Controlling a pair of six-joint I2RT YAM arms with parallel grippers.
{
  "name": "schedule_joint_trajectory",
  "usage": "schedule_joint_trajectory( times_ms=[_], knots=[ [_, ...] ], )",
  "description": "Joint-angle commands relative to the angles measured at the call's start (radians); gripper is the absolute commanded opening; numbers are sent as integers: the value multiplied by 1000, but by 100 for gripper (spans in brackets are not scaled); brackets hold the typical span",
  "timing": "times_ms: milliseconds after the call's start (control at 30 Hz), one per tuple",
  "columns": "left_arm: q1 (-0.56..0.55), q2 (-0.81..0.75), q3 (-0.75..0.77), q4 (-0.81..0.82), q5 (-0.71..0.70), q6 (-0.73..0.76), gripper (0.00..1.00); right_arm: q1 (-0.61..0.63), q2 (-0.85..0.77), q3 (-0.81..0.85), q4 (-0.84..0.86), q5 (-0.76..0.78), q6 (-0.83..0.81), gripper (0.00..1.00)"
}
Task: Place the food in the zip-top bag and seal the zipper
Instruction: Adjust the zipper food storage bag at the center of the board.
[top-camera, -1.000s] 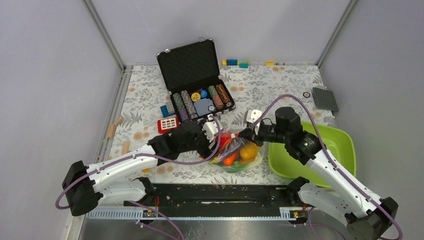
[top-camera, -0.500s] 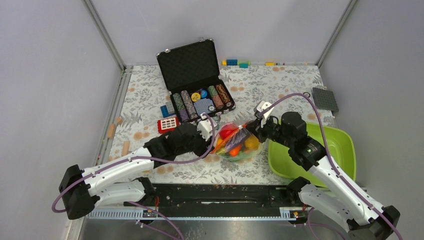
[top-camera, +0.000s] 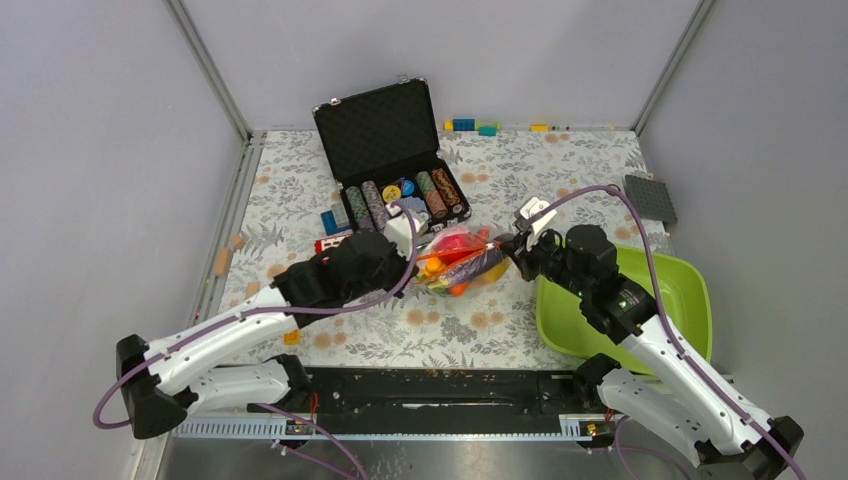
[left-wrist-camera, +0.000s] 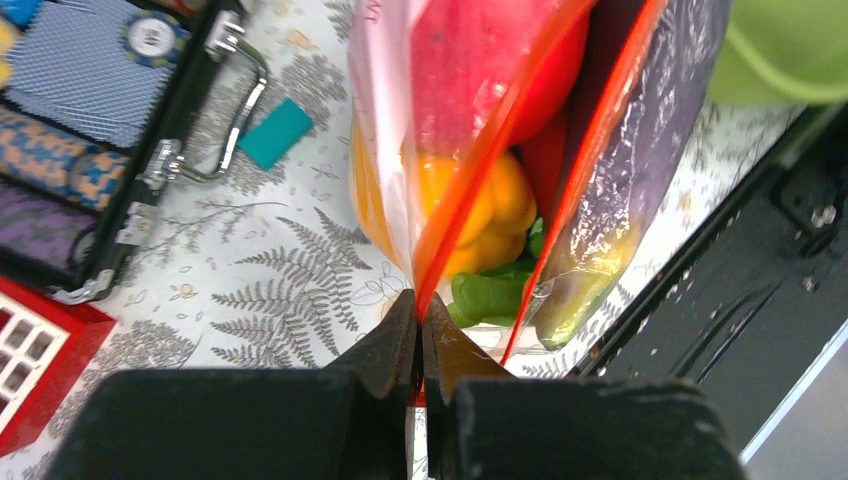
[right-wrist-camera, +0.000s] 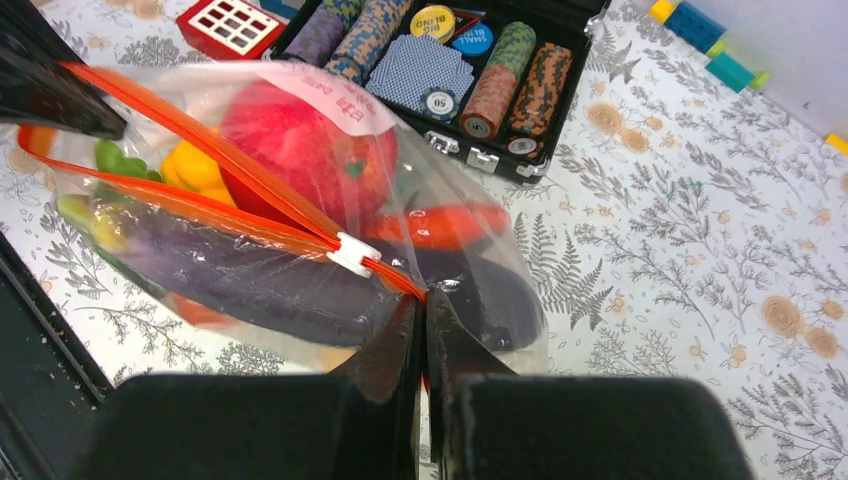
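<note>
The clear zip-top bag (top-camera: 462, 258) hangs stretched between my two grippers, just in front of the chip case. Inside it are the food pieces: a red apple (right-wrist-camera: 300, 140), a purple eggplant (right-wrist-camera: 240, 270), a yellow pepper (left-wrist-camera: 490, 200), green lettuce (left-wrist-camera: 490, 295) and an orange carrot (right-wrist-camera: 445, 225). My left gripper (left-wrist-camera: 420, 310) is shut on the left end of the orange-red zipper (left-wrist-camera: 500, 130). My right gripper (right-wrist-camera: 424, 300) is shut on the zipper's right end, next to the white slider (right-wrist-camera: 352, 253). Left of the slider, the two strips stand apart.
An open black case of poker chips (top-camera: 395, 160) lies right behind the bag. The lime-green tray (top-camera: 680, 290) sits at the right under the right arm. A red block (top-camera: 330, 243), a grey baseplate (top-camera: 650, 198) and small bricks (top-camera: 470, 125) lie around.
My left gripper has shut on the zipper's left end. Both arms have carried the bag away from the near edge toward the case, and it now hangs pulled out lengthwise.
</note>
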Motion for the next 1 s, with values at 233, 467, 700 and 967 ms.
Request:
schedule_joint_trajectory(
  times_ms=[233,467,700,967],
  knots=[
    [7,-114,33,-206,-159,-35,0,-22,-1,87,-125,-118,-200,0],
    [7,-62,81,-207,30,-18,0,-21,106,103,-214,-454,-394,29],
    [7,-70,128,-173,179,-7,0,-21,102,156,-172,-601,-511,85],
    [7,-78,123,-157,230,34,0,-15,272,321,-265,-741,-645,95]
  ],
)
